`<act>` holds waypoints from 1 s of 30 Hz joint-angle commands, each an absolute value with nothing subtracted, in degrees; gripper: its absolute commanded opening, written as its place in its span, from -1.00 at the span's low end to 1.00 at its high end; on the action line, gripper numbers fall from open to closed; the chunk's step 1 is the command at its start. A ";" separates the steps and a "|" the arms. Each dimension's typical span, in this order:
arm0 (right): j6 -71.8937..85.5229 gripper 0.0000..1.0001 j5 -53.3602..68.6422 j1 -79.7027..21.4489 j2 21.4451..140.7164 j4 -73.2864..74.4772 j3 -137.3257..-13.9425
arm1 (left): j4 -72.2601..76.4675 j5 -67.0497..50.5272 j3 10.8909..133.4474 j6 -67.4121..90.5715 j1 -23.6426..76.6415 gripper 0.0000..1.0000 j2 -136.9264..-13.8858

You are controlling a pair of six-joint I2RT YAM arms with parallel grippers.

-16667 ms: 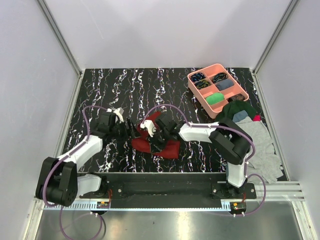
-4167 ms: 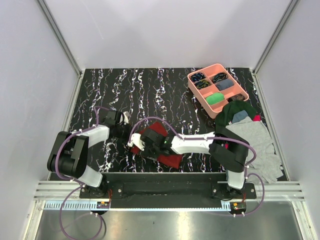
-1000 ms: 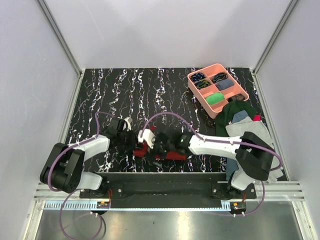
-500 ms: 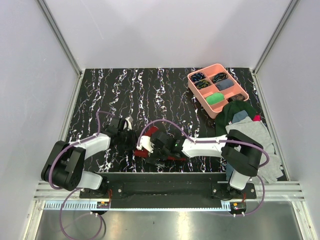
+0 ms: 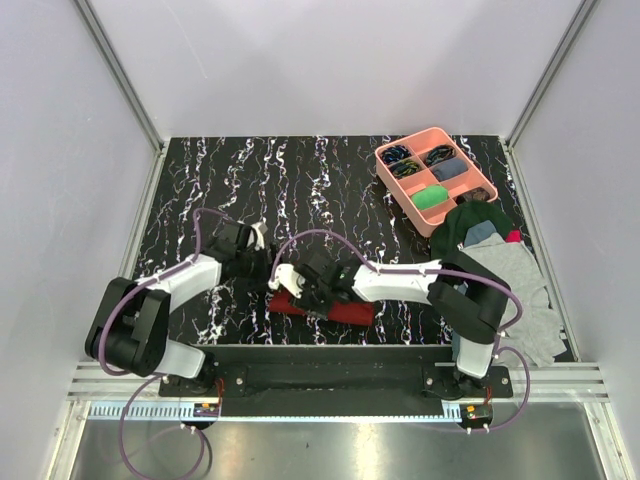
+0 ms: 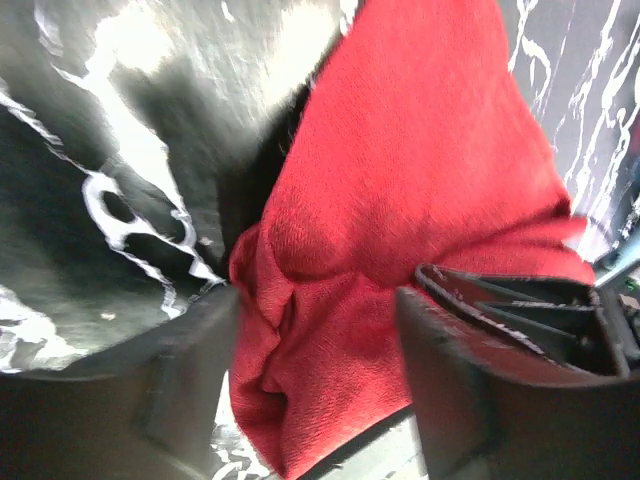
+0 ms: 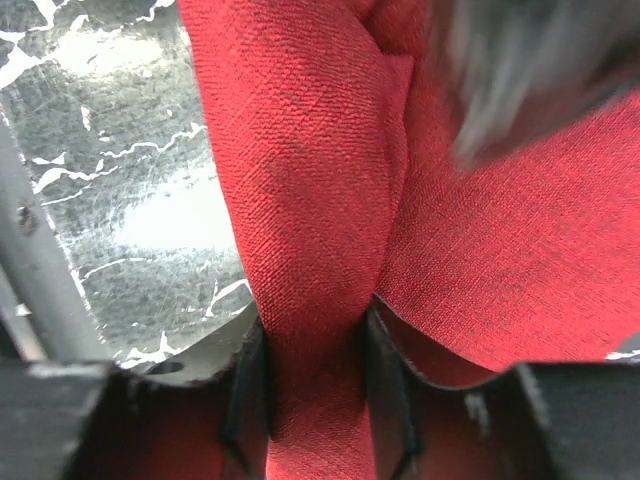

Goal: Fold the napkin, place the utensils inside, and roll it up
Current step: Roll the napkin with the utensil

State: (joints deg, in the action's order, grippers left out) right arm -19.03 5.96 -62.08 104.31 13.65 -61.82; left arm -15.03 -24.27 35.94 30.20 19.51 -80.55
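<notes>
The napkin [image 5: 345,312] is a dark red bunched strip near the table's front edge, left of centre. My right gripper [image 5: 300,296] is near its middle. In the right wrist view the right gripper [image 7: 312,390] is shut on a thick fold of the napkin [image 7: 300,150]. My left gripper [image 5: 267,268] sits just beyond its left end. In the left wrist view the left gripper [image 6: 315,390] is open, its fingers wide apart with a crumpled end of the napkin [image 6: 400,180] lying loose between them. The utensils are hidden.
A pink compartment tray [image 5: 388,178] stands at the back right. A pile of grey, green and blue clothes [image 5: 505,270] lies along the right edge. The black marbled table [image 5: 300,180] ends at a metal rail just in front of the napkin's near side.
My left gripper has opened and let go of the napkin. My right gripper has closed onto a fold of it, and the cloth now lies as a longer strip.
</notes>
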 commanded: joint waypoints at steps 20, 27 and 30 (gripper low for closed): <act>-8.09 -0.35 54.74 -45.45 122.86 34.98 -80.50 | -7.92 -23.03 29.62 30.67 14.76 0.68 -63.37; -7.03 -0.39 63.10 -42.63 129.54 35.24 -84.46 | -1.23 -25.66 26.11 32.52 16.44 0.52 -63.89; -6.51 -0.39 64.34 -41.75 131.65 35.16 -85.69 | -0.53 -26.10 25.58 32.52 16.44 0.37 -64.34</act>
State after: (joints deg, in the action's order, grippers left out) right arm -7.62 61.01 -42.74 128.81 34.57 -83.20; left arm -6.31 -23.53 26.17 31.99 16.29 -64.23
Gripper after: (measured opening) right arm 0.319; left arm 0.732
